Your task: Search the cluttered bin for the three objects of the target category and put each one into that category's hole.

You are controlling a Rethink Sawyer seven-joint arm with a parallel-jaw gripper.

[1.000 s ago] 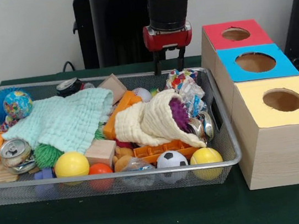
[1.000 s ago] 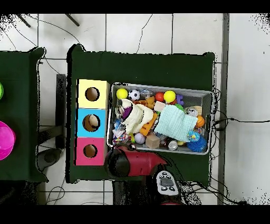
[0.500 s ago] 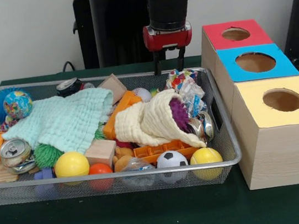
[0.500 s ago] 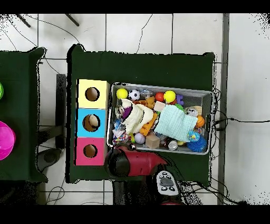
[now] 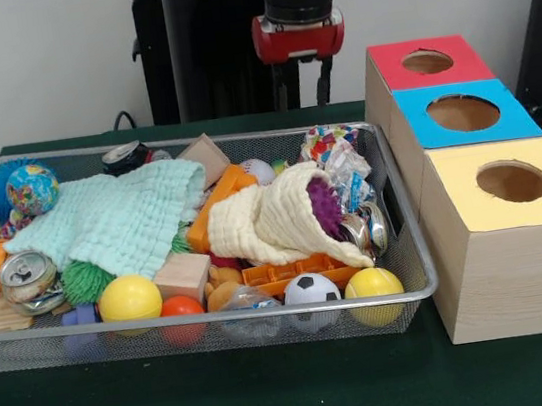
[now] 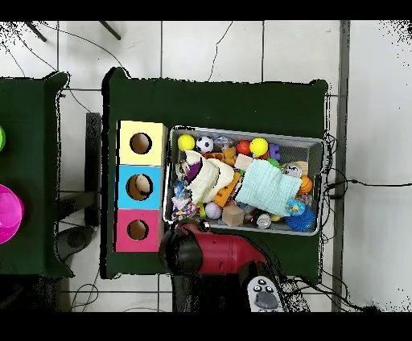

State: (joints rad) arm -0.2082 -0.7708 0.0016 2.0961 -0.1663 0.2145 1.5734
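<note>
- Since the earlier frame, my end effector (image 5: 303, 82) has risen above the far rim of the wire bin (image 5: 419, 288); nothing in the bin has shifted.
- Its two prongs hang apart and hold nothing.
- The bin sits on the green desk (image 5: 278, 399), just beside the red box (image 5: 418, 66), blue box (image 5: 461, 116) and yellow box (image 5: 511, 184).
- Balls, cans, blocks and two cloths crowd the bin.
- By my judgement nothing is sorted yet: all three target objects remain to find.
</note>
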